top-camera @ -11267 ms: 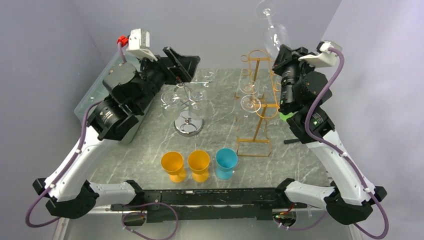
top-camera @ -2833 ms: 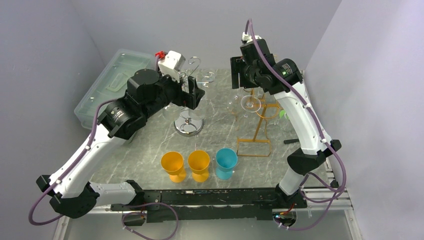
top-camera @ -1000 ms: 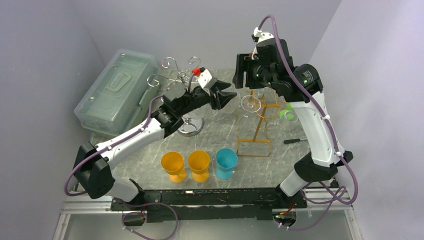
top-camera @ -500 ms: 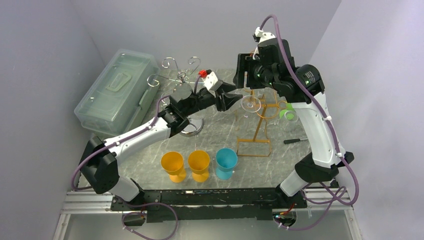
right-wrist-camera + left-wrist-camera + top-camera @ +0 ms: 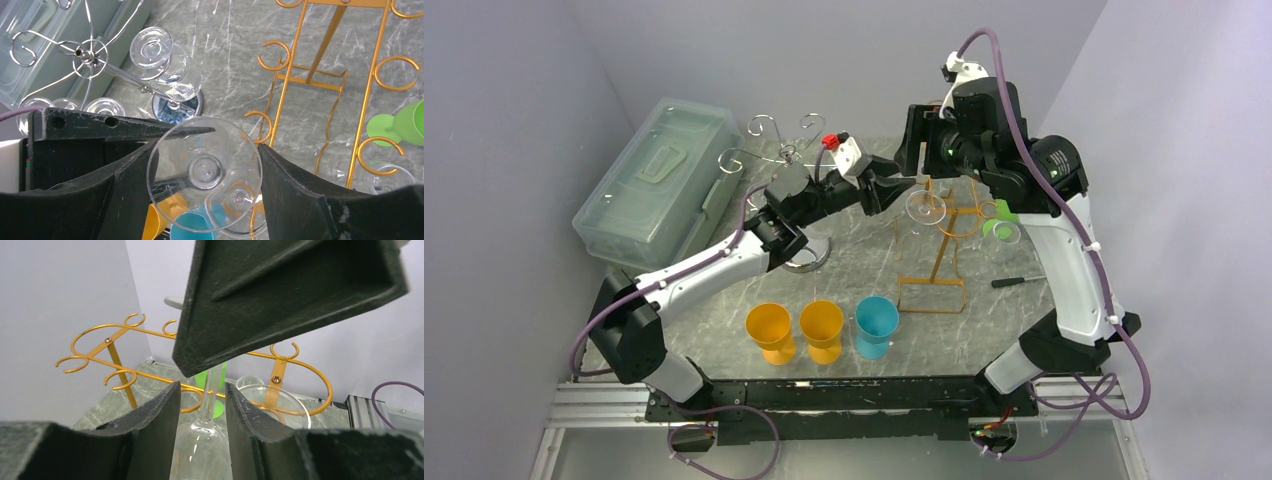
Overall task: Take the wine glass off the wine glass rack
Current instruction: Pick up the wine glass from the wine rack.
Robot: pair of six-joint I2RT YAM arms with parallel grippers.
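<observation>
Your right end effector (image 5: 205, 152) points down over the clear, inverted wine glass (image 5: 205, 172) and grasps it by its round foot. In the right wrist view the foot's rim meets both black fingers (image 5: 295, 200). The glass hangs bowl-down above the grey marble table (image 5: 864, 265), just beside the left-hand hooks of the gold wire wine glass rack (image 5: 320, 65). You cannot tell whether it touches a hook.

Your left arm stretches across from the left side. Your left end effector (image 5: 201, 397) is closing, with its two fingers on either side of the thin stem, below the foot. A gap shows on one side of the stem, and the other finger (image 5: 250, 425) sits just beside it.

Behind the stem you see the gold rack's top rail, with a second clear glass (image 5: 272, 400) beneath it. A green plastic goblet (image 5: 405, 122) sits at the rack's right side. A silver wire stand (image 5: 789, 158) carrying more glasses stands on the table to the left of the gold rack.
</observation>
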